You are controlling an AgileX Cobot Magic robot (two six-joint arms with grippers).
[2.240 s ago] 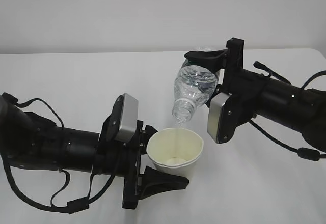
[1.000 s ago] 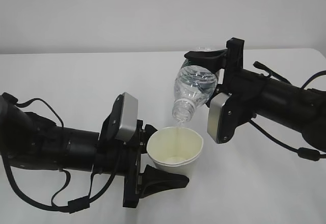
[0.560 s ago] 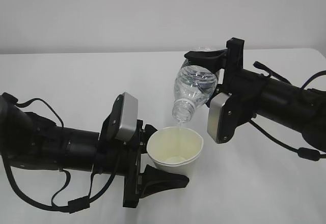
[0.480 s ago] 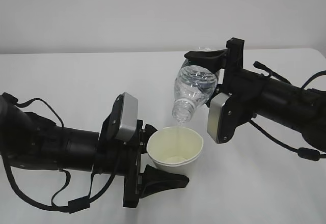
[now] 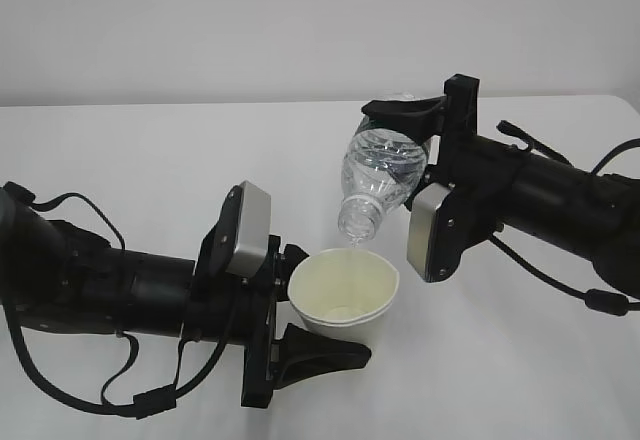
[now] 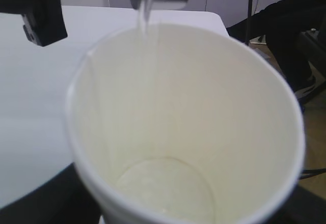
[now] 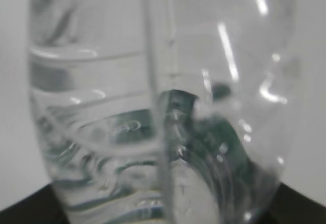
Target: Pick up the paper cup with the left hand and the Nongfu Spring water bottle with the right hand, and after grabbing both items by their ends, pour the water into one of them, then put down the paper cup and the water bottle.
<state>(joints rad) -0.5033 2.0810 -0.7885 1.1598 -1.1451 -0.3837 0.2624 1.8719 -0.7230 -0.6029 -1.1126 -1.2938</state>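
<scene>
White tabletop (image 5: 150, 150) against a pale grey wall carries two black robot arms. One small white tapered paper cup (image 5: 345, 295), cream-yellow inside, is held just above the surface, tilted slightly, pinched near its base between the long pointed fingers of the left hand (image 5: 305, 345). One small clear ribbed plastic Nongfu Spring water bottle (image 5: 382, 178), capless, hangs mouth-down above the cup's rim, clamped at its base end by the blocky jaws of the right hand (image 5: 405, 115). One thin stream of clear water (image 6: 145, 7) runs from the bottle mouth into the cup; a shallow pool covers the cup's bottom.
</scene>
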